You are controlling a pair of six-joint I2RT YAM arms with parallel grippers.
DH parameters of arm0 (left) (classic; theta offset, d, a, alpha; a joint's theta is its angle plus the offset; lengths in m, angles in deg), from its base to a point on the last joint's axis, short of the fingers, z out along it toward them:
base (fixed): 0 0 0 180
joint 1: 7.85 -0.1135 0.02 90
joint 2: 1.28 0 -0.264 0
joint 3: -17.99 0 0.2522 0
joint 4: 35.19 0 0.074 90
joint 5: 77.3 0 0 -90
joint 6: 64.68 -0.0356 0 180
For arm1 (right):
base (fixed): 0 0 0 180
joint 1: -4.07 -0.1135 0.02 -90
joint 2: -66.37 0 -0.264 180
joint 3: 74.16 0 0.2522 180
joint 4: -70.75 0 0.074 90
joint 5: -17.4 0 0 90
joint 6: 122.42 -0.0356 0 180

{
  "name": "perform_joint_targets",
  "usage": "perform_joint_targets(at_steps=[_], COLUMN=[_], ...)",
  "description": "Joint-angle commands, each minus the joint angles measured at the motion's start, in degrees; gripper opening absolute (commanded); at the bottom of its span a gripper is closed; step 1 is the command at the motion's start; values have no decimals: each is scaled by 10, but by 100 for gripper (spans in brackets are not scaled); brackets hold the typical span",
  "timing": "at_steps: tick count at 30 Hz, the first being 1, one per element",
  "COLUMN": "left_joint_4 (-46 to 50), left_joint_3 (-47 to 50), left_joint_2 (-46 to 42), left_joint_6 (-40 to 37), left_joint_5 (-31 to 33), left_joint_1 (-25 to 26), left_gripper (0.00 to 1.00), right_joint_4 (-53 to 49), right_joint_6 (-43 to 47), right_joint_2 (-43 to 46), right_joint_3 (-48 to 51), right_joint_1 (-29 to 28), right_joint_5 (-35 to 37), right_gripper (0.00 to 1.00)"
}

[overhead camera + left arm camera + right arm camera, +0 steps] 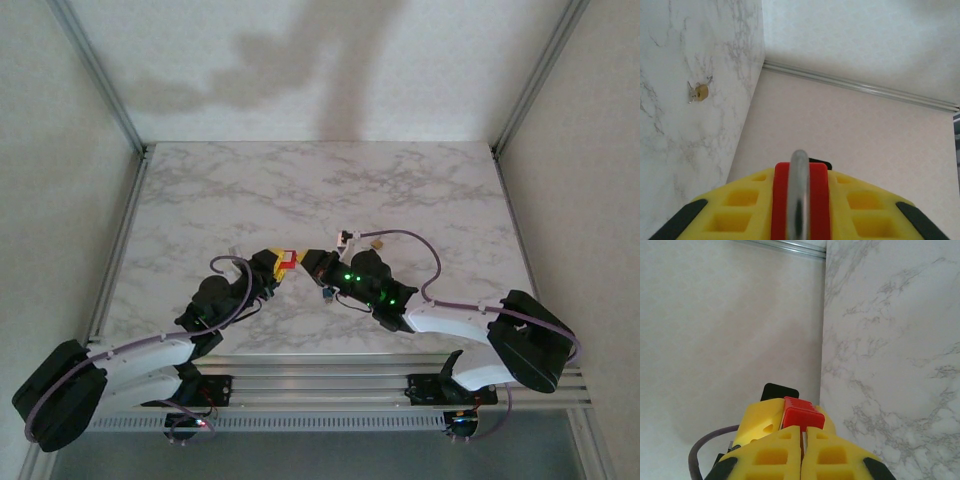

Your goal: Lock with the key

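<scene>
Top external, starting at the left: left arm stretched from the near edge toward the middle of the surface [250, 190], marbled white and grey. Left claw [276, 266] clamped on the padlock [288, 259], red body pinched between yellow fingers, near the middle of the surface. Left wrist view: red body wedged between the two yellow fingers [740, 205], silver shackle [799, 190] running down the centre of the red to the bottom edge.

Just right of the padlock, right claw [318, 267] closed. Right wrist view: yellow fingertips [775, 455] pressed flat together, tips right up against the red padlock body. Thin pale sliver in the seam between those tips, too small to name.

Further right and a little farther back, small padlock lying flat on the surface, brass body with silver bits, apart from both claws; same small padlock at upper left of the left wrist view. Far right: right arm bent back to its base at the near edge.
</scene>
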Motion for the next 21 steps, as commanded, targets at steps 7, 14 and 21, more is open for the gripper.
perform_joint_targets(at_steps=[7,14,21], left_joint_4=[37,55,79], left_joint_3=[17,19,21], left_joint_2=[-45,-49,-61], left_joint_6=[-1,5,6], left_joint_5=[66,81,98], left_joint_1=[0,-1,-3], left_gripper=[0,0,0], right_joint_4=[48,54,57], right_joint_6=[28,23,18], right_joint_2=[-5,-9,-7], right_joint_3=[29,36,47], right_joint_1=[-9,-12,-14], right_joint_5=[5,10,16], right_gripper=[0,0,0])
